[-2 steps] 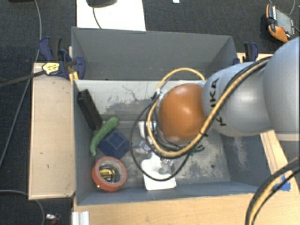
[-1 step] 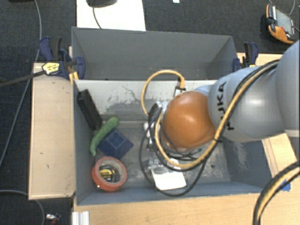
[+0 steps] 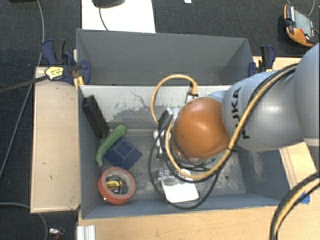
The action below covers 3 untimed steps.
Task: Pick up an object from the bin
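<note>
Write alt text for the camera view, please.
A grey robot arm with an orange wrist cover reaches from the right down into a grey metal bin, above a white flat object. At the bin's left lie a black bar, a green curved toy, a blue block and an orange tape roll.

A black bar [image 3: 95, 116] leans along the left wall of the bin [image 3: 160, 59]. Beside it lies a green curved piece [image 3: 111, 141], touching a dark blue block [image 3: 123, 153]. An orange tape roll [image 3: 116, 185] lies flat in the front-left corner.
</note>
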Each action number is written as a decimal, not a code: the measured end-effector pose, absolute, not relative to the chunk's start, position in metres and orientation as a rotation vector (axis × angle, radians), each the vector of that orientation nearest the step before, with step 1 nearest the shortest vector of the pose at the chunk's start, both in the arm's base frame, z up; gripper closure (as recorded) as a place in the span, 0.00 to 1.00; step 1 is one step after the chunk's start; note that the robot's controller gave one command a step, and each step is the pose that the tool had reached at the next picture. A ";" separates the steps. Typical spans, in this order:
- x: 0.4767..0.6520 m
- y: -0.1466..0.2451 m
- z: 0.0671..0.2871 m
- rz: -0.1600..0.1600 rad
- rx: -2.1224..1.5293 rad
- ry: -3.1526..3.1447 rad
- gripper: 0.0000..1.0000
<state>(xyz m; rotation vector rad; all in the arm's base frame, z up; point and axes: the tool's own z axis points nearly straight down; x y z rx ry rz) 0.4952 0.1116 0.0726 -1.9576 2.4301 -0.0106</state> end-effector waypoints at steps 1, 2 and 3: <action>0.494 0.112 0.092 -0.008 -1.954 2.434 1.00; 0.493 0.112 0.136 -0.003 -1.954 2.438 1.00; 0.493 0.112 0.178 -0.004 -1.953 2.436 1.00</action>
